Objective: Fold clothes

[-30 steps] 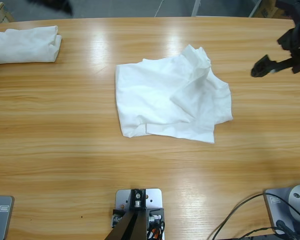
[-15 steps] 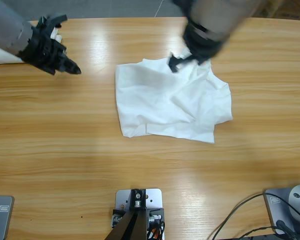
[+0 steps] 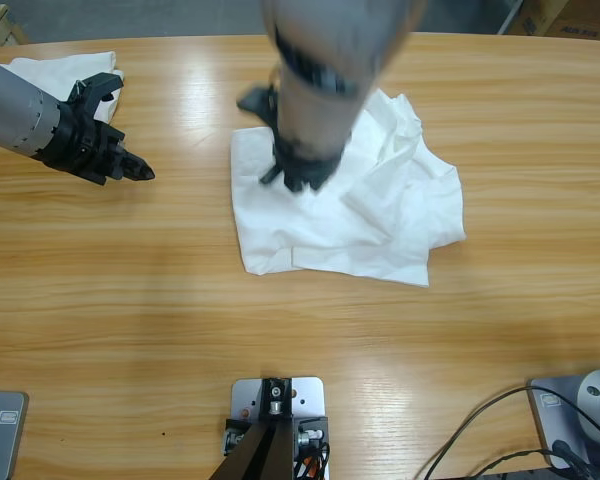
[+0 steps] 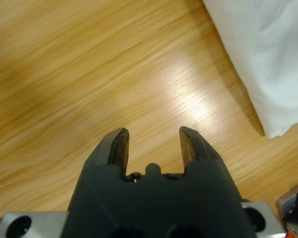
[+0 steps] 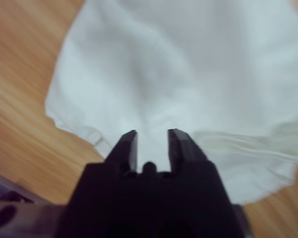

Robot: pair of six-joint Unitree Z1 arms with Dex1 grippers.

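Right arm (image 3: pixel 325 70) blurred — hides T-shirt (image 3: pixel 380 215) top; folded garment (image 3: pixel 55 68) half-covered.

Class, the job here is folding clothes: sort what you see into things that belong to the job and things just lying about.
Part of the job:
- crumpled white T-shirt at mid-table
- folded white garment at the far corner
- left gripper, over bare wood
- right gripper, over the T-shirt

Just lying about:
- black cables at the near edge
- wooden table

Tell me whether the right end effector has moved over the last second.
Yes. The right end effector has swung from the table's right edge leftward to above the crumpled T-shirt, jaws open.
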